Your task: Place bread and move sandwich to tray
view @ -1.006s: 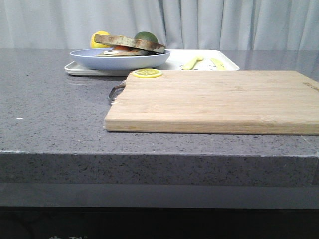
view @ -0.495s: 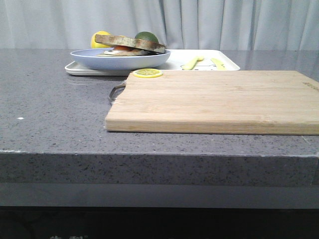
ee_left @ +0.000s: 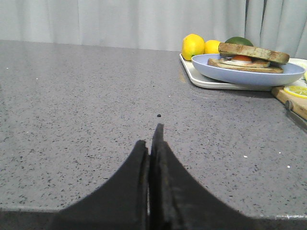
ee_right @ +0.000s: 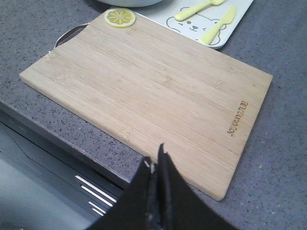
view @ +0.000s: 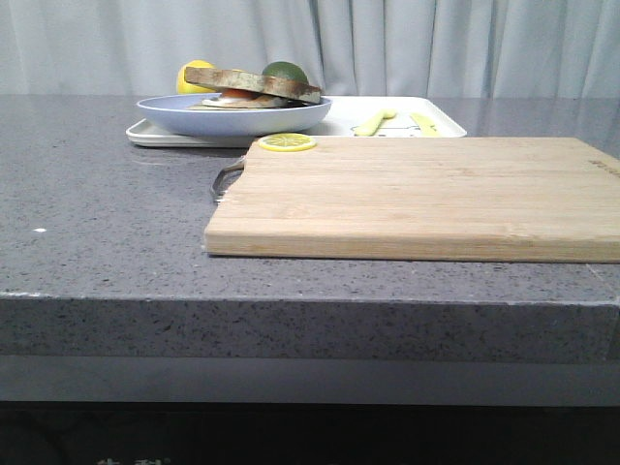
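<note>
Sandwich sits on tray, far from both pressed-together fingers.

- The sandwich on its blue plate sits on the white tray.
- The wooden cutting board lies just in front of the tray.
- A lemon slice rests on the board's corner nearest the plate.

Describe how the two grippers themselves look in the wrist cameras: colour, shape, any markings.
Both are matte black. The left gripper shows two broad fingers that flare wide at the base and taper to a narrow point. The right gripper has the same dark tapered shape, with small pale specks near the tips. No cables, labels or markings are visible on either.
</note>
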Controlling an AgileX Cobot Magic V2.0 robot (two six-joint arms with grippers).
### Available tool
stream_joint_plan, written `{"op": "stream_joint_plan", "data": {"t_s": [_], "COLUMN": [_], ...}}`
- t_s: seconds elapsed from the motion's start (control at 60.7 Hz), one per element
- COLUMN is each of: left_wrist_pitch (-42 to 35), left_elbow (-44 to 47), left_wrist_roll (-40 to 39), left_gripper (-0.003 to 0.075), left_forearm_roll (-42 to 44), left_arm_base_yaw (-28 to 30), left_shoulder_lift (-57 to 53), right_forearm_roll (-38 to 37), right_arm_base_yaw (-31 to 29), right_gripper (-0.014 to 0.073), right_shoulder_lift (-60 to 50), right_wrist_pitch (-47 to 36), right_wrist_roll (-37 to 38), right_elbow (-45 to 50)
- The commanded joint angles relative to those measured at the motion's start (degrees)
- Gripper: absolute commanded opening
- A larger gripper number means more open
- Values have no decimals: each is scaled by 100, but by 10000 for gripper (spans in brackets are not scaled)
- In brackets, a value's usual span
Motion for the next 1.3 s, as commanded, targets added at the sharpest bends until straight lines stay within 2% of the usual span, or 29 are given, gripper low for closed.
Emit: {"op": "stream_joint_plan", "data": {"t_s": [0.0,0.099,0.214,0.445,0.643,0.841,1.286], "left_wrist_pitch": [-448,-448,-448,-448,-448,-448,-448], "left_elbow": [33,33,33,33,33,33,33], "left_wrist_roll": [-53,-53,-53,-53,-53,-53,-53], "left_gripper": [-17,-17,-17,-17,-17,-17,-17], "left_forearm_roll": [0,0,0,0,0,0,0], "left_arm_base_yaw": [-49,-49,-49,-49,-49,-49,-49], "left_shoulder_lift": [-124,-124,-124,-124,-124,-124,-115], "right_forearm_roll": [-58,-69,-126,3,481,481,481], "right_arm_base_yaw": [-30,-56,-569,-2101,-2804,-2903,-2879], "right_gripper": [-67,-67,-67,-67,-67,-67,-67], "right_shoulder_lift": [28,-103,-470,-1856,-2958,-3346,-3340], "right_wrist_pitch": [-389,-496,-1027,-3382,-4413,-5086,-4974], "right_wrist_roll": [1,1,-4,-4,-4,-4,-4], "right_elbow": [-149,-50,453,2306,3793,4689,4670]}}
